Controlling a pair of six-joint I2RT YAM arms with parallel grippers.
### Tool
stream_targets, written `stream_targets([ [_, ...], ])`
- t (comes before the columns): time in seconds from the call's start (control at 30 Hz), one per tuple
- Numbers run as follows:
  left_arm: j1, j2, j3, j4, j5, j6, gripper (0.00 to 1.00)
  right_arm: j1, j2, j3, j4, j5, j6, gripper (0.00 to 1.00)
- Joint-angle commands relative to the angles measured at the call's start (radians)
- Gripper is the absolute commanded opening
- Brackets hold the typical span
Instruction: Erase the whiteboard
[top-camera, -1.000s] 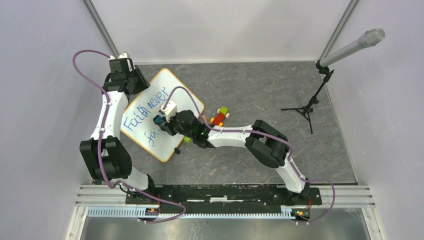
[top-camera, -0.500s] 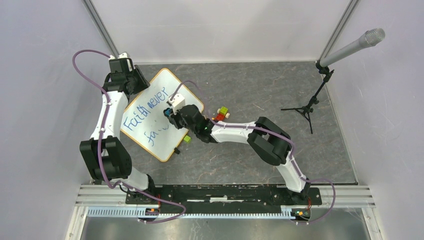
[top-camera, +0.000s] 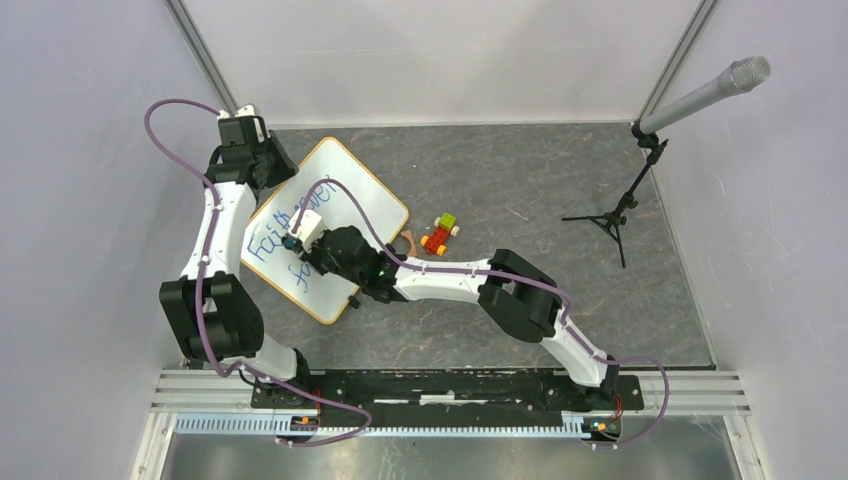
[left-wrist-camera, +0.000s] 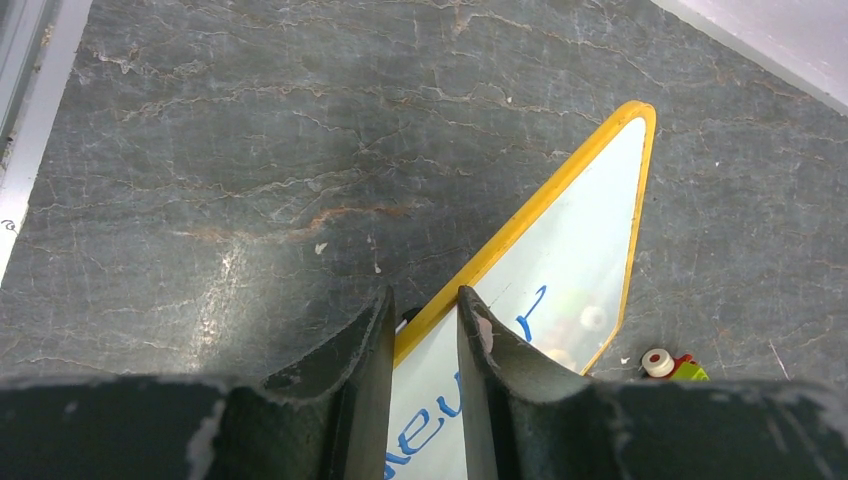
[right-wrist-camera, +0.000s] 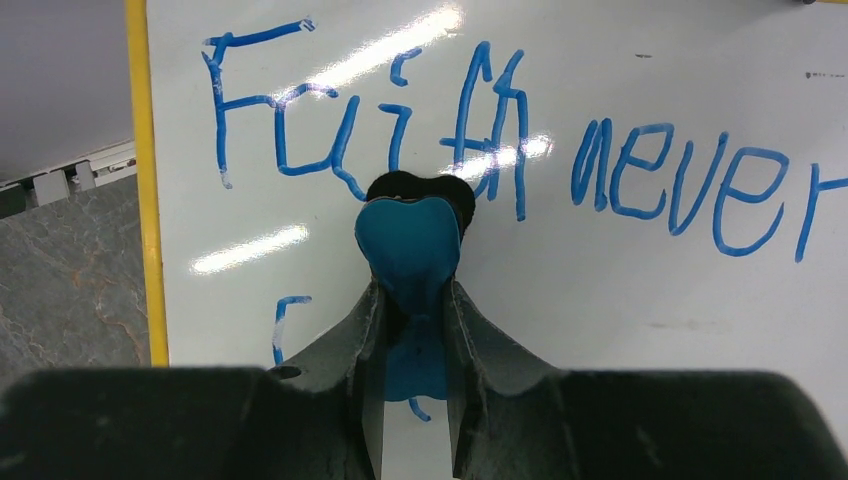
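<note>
The whiteboard (top-camera: 340, 165) lies tilted at the table's left. It has a yellow rim and blue writing "Faith never" (right-wrist-camera: 480, 130), with a few strokes (right-wrist-camera: 283, 322) below. My left gripper (top-camera: 275, 170) is shut on the board's far-left rim. In the left wrist view its fingers (left-wrist-camera: 424, 320) straddle the yellow edge (left-wrist-camera: 520, 225). My right gripper (top-camera: 295, 243) is shut on a blue eraser (right-wrist-camera: 408, 240). It presses the eraser on the board just under "Faith".
A small coloured toy car (top-camera: 440, 232) sits on the grey table right of the board and also shows in the left wrist view (left-wrist-camera: 665, 363). A black clip (top-camera: 352, 300) sits at the board's near edge. A microphone stand (top-camera: 615, 215) is at the far right.
My right gripper swung right along the board with the eraser, then back left to under "Faith". The left gripper and the board have not moved.
</note>
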Motion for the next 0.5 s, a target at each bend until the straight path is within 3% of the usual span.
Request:
stream_targets([
  [0.0, -0.007, 0.004, 0.002, -0.035, 0.031, -0.050, 0.35, 0.001, -0.017, -0.045, 0.047, -0.049, -0.042, 0.23],
  [0.3, -0.005, 0.003, 0.000, -0.034, 0.039, -0.056, 0.33, -0.118, -0.040, -0.103, -0.046, 0.051, 0.113, 0.23],
  [0.47, -0.005, 0.002, 0.000, -0.034, 0.045, -0.060, 0.33, -0.155, -0.087, -0.194, -0.045, 0.080, 0.123, 0.23],
])
